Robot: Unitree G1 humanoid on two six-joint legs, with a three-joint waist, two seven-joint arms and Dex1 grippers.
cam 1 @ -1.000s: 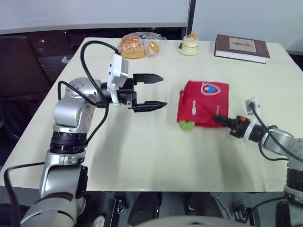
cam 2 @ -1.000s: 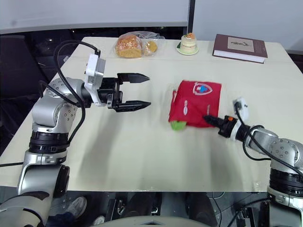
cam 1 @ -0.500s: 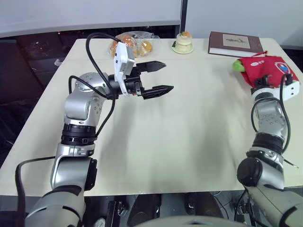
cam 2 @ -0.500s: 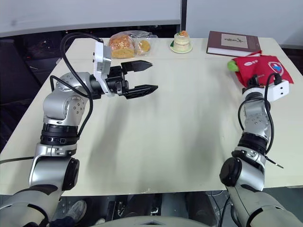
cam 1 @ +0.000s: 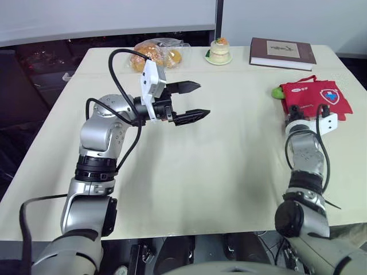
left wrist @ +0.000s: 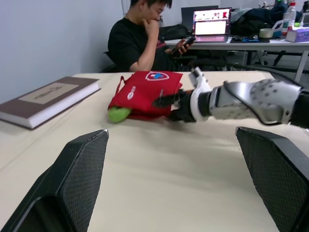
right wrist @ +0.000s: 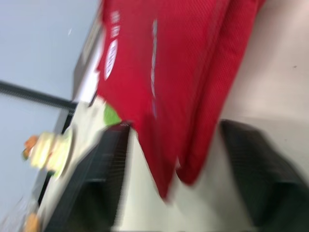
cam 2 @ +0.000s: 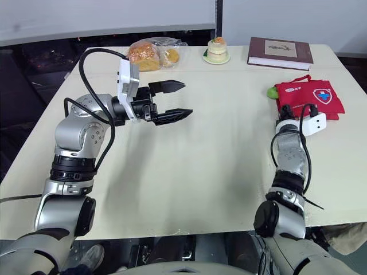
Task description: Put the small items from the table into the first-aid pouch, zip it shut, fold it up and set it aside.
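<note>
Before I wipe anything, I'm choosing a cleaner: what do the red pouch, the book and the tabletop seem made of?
The red pouch: woven fabric, probably nylon, matte; fine weave and soft folds show close up. The book: stiff maroon cover, board under cloth or paper, which is unclear. The tabletop: smooth cream hard surface, faint sheen, likely laminate.

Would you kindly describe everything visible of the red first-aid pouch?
The first-aid pouch is red woven-looking fabric, folded into a flat packet, with a white shield emblem bearing a blue cross and a white oval label on top. A thin red loop shows at its far edge, and a green item pokes out at its left end. It lies on the cream table near the right edge, short of the brown book. The right tool, open, points at its near edge; contact is unclear.
</note>
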